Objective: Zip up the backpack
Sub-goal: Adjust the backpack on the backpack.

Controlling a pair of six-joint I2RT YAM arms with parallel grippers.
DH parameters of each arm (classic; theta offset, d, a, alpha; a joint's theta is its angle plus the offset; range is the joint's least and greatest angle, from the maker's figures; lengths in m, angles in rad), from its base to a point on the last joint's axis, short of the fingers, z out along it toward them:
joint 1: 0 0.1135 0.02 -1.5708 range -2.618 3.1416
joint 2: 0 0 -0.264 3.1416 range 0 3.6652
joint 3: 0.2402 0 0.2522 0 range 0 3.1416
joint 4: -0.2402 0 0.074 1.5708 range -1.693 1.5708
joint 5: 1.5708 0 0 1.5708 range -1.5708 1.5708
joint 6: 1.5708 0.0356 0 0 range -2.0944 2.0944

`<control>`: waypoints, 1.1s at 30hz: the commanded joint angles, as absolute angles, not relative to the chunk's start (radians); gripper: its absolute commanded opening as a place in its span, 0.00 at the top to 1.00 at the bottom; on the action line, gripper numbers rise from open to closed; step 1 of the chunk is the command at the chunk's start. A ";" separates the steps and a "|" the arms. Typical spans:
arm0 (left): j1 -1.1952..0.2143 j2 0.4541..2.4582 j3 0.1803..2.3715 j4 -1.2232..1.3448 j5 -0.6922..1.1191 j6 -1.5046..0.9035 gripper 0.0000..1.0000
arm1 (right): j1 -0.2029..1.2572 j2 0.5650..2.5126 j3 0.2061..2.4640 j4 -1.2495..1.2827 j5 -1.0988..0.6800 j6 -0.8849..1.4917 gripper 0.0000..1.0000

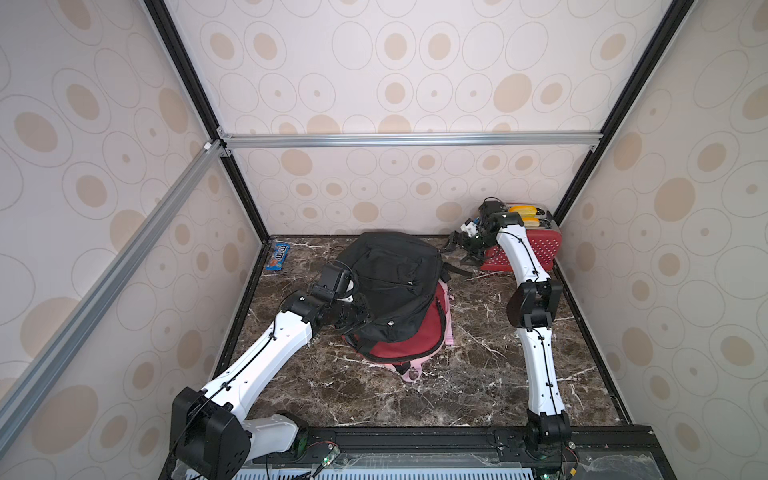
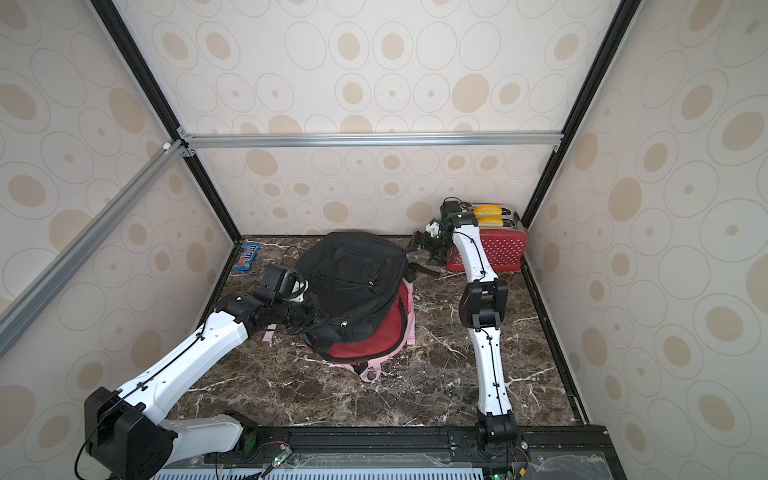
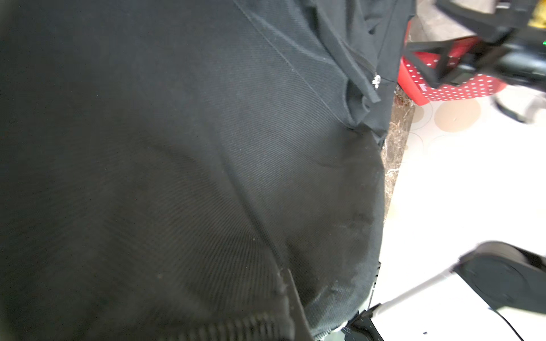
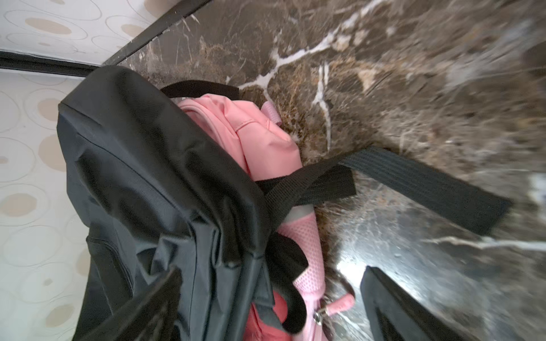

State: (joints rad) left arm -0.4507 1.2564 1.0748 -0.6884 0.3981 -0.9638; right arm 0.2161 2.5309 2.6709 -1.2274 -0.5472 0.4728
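Observation:
A black backpack [image 1: 388, 274] lies on top of a red and pink bag [image 1: 415, 336] in the middle of the marble floor. My left gripper [image 1: 365, 318] is buried in the black backpack's left edge, shut on its fabric. In the left wrist view black cloth [image 3: 192, 162] hides the jaws, and a small silver zipper pull [image 3: 169, 80] shows farther up. My right gripper [image 1: 459, 251] hovers open by the backpack's far right corner, over a loose black strap [image 4: 428, 183]. Its two fingers [image 4: 393, 307] stand wide apart, holding nothing.
A red toaster with white dots [image 1: 540, 249] stands in the back right corner, just behind my right wrist. A blue candy packet [image 1: 279, 257] lies at the back left by the wall. Patterned walls [image 1: 104, 208] close in three sides.

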 commanded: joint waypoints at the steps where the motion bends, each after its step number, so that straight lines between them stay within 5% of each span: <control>1: -0.469 1.227 1.074 -0.662 0.348 -0.994 1.00 | 0.233 2.357 2.719 -1.344 -0.362 0.372 0.00; 4: -0.478 1.231 1.087 -0.653 0.323 -1.010 1.00 | 0.310 2.184 2.610 -1.401 -0.227 0.322 0.01; 8: -0.485 1.238 1.119 -0.643 0.292 -1.025 1.00 | 0.584 1.831 2.183 -1.321 0.044 0.269 0.07; 15: -0.507 1.254 1.166 -0.642 0.267 -1.045 1.00 | 1.049 1.432 1.669 -1.220 0.304 0.537 0.29; 21: -0.527 1.248 1.197 -0.600 0.263 -1.072 1.00 | 1.319 1.493 1.639 -1.248 0.527 0.608 0.29; 33: -0.531 1.235 1.193 -0.501 0.327 -1.138 1.00 | 1.341 1.693 1.727 -1.182 0.688 0.488 0.25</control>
